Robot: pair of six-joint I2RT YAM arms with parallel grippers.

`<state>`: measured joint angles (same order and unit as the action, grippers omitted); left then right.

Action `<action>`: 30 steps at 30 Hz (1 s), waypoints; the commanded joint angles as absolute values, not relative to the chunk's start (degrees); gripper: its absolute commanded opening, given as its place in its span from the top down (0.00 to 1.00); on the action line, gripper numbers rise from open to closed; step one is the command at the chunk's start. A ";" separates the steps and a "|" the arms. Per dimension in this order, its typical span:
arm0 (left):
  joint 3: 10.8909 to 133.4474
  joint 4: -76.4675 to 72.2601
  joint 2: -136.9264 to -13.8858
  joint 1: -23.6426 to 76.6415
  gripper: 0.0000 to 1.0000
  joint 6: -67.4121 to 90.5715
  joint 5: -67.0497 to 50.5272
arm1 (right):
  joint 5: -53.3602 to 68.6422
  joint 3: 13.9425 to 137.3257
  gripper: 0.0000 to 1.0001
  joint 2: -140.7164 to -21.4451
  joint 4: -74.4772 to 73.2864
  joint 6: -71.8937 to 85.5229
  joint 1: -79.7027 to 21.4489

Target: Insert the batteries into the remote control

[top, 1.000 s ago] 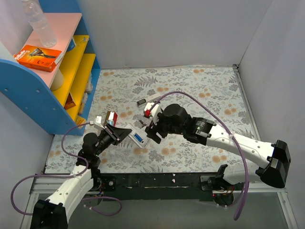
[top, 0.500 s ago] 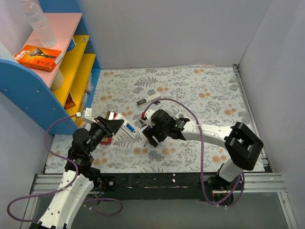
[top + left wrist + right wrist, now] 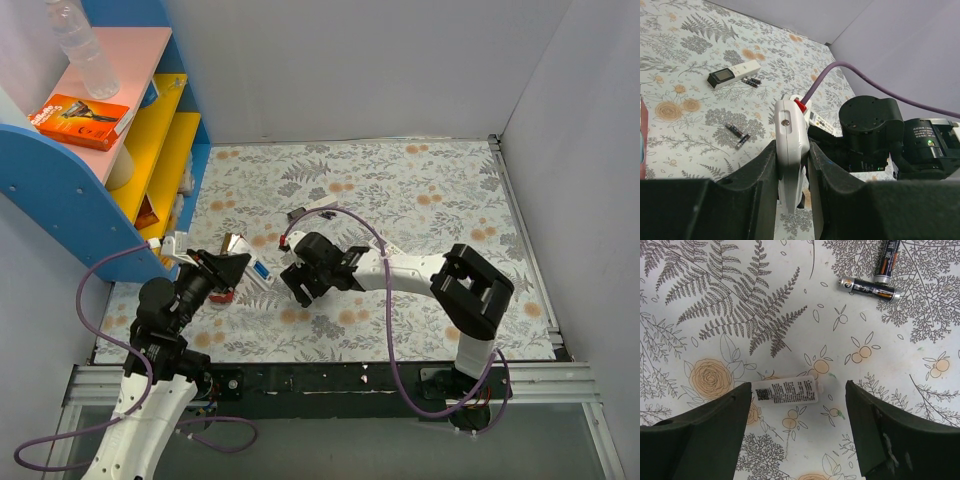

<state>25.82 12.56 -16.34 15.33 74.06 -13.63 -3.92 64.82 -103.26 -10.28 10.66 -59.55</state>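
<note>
Retreat marks the last second: left tool [image 3: 791, 167], clamped on the white remote [image 3: 788, 132], has drawn it toward nine o'clock, while right tool [image 3: 797, 400], spread wide and empty, has come down to just above the surface [image 3: 705, 365]. Two batteries [image 3: 867, 288] lie at one o'clock of its view, ungrasped; loading likely awaits a pick.

1. Blue shelf [image 3: 60, 190] at the left, with yellow boards inside.
2. Clear bottle [image 3: 85, 50] on its pink top.
3. Orange box [image 3: 85, 120] near the bottle.
4. White bar [image 3: 734, 74] with a dark end, flat on the floral mat [image 3: 420, 190].
5. Small printed label [image 3: 785, 391] on the mat.
</note>
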 commanded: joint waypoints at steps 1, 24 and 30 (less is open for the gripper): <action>25.05 12.75 -15.38 15.47 1.00 71.81 -12.30 | -6.67 65.92 0.19 -104.33 -8.96 11.25 -59.94; 25.14 11.60 -17.31 15.47 1.00 71.72 -12.22 | -13.09 68.47 0.29 -107.75 -9.14 7.82 -59.24; 25.14 11.51 -17.40 15.47 1.00 71.63 -12.39 | -14.06 67.50 0.30 -108.28 -9.67 7.56 -57.75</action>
<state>24.80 12.99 -17.43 15.33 72.51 -12.64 -12.01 66.46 -107.07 -10.00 8.51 -58.89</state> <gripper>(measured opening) 0.246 0.708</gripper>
